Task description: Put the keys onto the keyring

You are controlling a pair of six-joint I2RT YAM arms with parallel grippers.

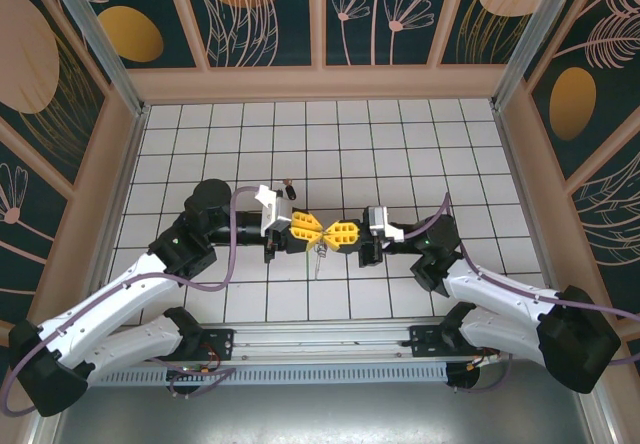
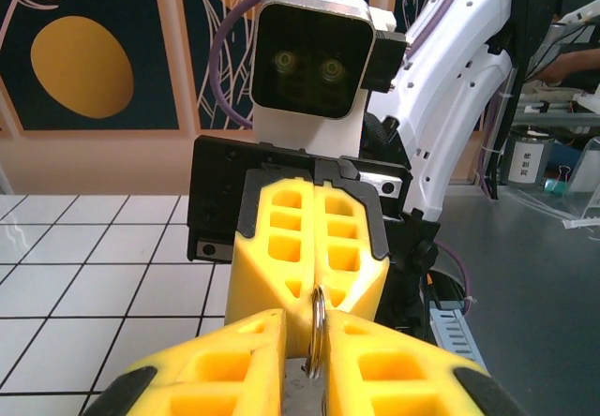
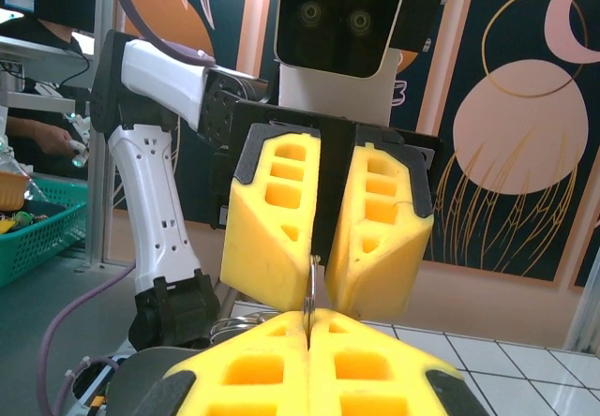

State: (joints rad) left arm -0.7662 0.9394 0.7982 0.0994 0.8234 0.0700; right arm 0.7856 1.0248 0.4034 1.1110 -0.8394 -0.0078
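Here, thin silver keyring (image 2: 317, 327), edge-on.

The lower part of the keyring (image 2: 317, 311) is hidden between the yellow fingers (image 2: 225, 364) of the left claw (image 2: 315, 346), which are cut off at the lower edge. From above, a small key can be made out hanging below the fingertips.

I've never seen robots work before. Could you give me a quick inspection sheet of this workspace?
Surface: white tiled table, black grid lines.
Job's things: metal keyring between the meeting fingertips; keys dangling beneath.
Clutter: small black and brown object on the tiles behind the left gripper.
Grippers: right gripper shut on the keyring; left gripper slightly parted, grip unclear.
Cables: purple cables looping along both arms.
Surroundings: dark floral wall panels, wood frame.
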